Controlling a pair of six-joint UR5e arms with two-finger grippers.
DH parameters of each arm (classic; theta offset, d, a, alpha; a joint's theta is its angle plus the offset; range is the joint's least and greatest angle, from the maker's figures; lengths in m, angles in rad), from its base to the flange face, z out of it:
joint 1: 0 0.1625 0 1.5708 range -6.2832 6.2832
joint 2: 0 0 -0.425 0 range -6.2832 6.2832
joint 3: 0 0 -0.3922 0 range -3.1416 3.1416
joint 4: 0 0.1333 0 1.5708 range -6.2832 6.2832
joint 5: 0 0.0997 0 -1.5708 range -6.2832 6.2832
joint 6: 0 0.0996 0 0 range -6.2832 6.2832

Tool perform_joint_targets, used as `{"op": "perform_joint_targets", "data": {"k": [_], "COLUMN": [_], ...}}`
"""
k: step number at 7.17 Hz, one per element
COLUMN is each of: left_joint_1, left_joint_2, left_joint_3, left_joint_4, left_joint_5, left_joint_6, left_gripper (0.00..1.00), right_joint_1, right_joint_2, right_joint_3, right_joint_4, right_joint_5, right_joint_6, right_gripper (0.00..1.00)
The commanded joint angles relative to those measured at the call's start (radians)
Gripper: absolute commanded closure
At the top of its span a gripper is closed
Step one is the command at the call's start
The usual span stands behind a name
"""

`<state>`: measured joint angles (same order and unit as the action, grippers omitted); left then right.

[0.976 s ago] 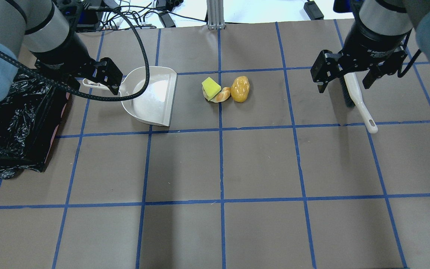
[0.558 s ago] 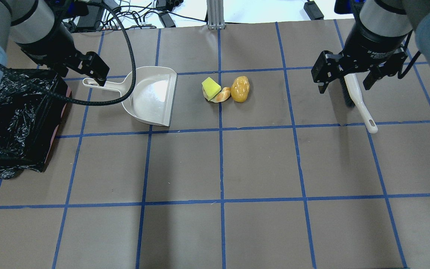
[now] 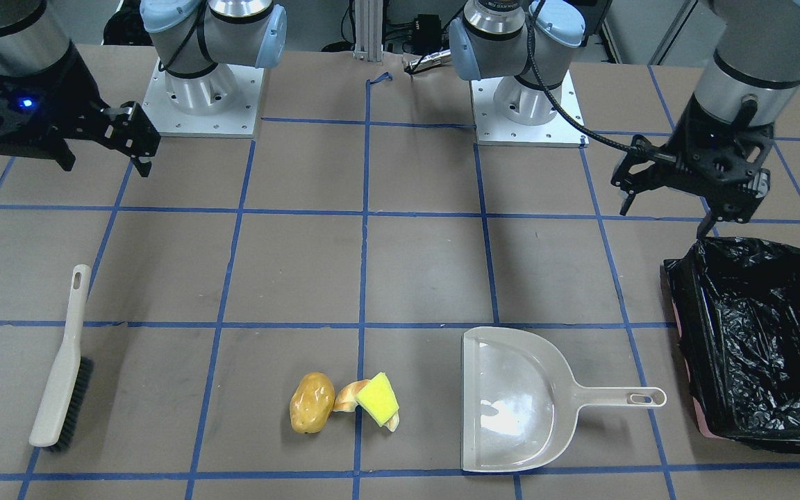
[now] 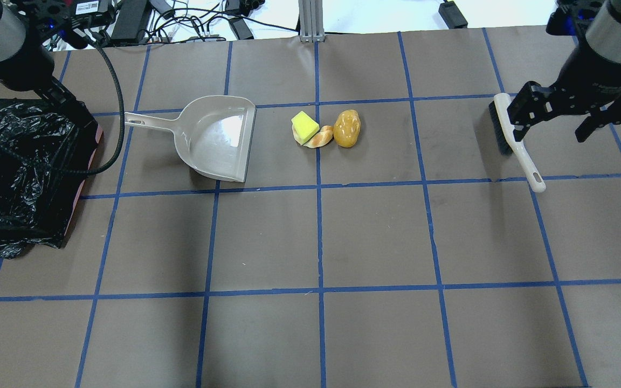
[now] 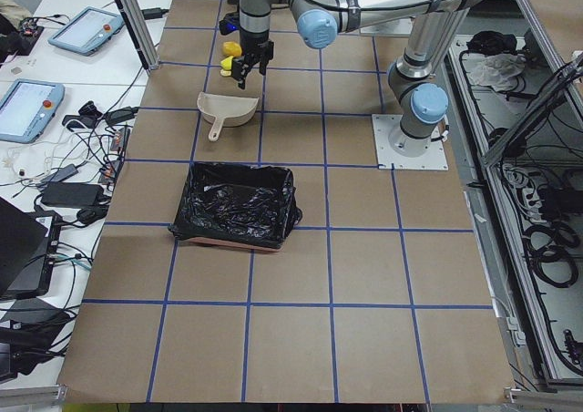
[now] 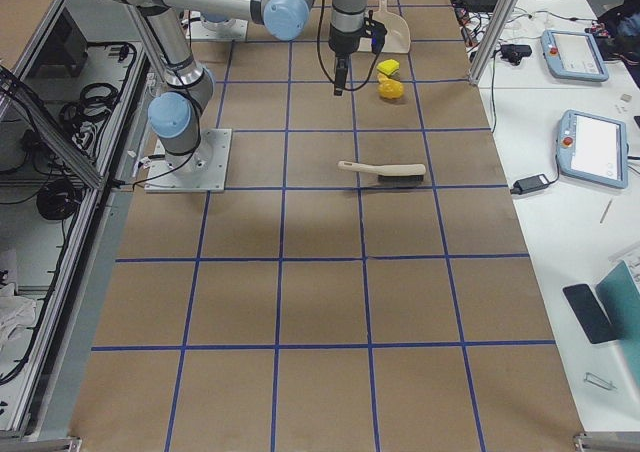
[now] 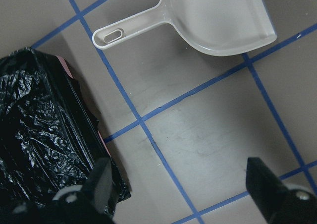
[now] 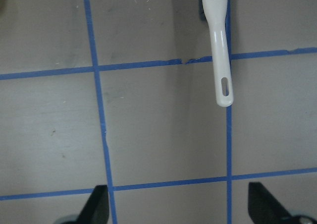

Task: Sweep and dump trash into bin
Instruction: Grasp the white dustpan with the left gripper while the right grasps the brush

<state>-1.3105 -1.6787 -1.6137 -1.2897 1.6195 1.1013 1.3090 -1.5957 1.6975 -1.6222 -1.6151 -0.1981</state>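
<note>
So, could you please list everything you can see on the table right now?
potato: one, yellow-brown, mid-table, touching the bread piece
bread piece: one, tan, between potato and sponge
sponge: one, yellow with green backing, leaning on the bread piece
dustpan: one, cream-white, empty, between the trash and the bin
brush: one, cream with dark bristles, lying flat on the robot's right
bin: one, pinkish with a black bag liner, on the robot's far left
table: one, brown with blue tape grid
left tool: one, black, open, empty, raised by the bin
right tool: one, black, open, empty, raised near the brush
</note>
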Motion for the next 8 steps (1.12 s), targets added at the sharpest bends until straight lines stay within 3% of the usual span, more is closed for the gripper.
{"op": "perform_joint_targets", "data": {"k": [1, 5, 8], "left_joint_1": [0.008, 0.008, 0.007], "left_joint_2": [-0.134, -0.335, -0.441], "left_joint_3": [0.003, 0.101, 0.167], "left_joint_4": [0.119, 0.187, 0.176], "left_joint_5": [-0.003, -0.047, -0.088], "left_joint_6": [0.329, 0.736, 0.746], "left_gripper": [0.05, 0.06, 0.06], "right_joint_1": [-0.063, -0.100, -0.102], "right_joint_2": [0.051, 0.218, 0.318], "right_joint_3": [0.054, 0.083, 0.120], "right_joint_4": [-0.131, -0.285, -0.396], "right_joint_5": [-0.060, 0.006, 0.037], "right_joint_6": [-0.171, -0.227, -0.227], "right_gripper": [0.00, 0.01, 0.02]}}
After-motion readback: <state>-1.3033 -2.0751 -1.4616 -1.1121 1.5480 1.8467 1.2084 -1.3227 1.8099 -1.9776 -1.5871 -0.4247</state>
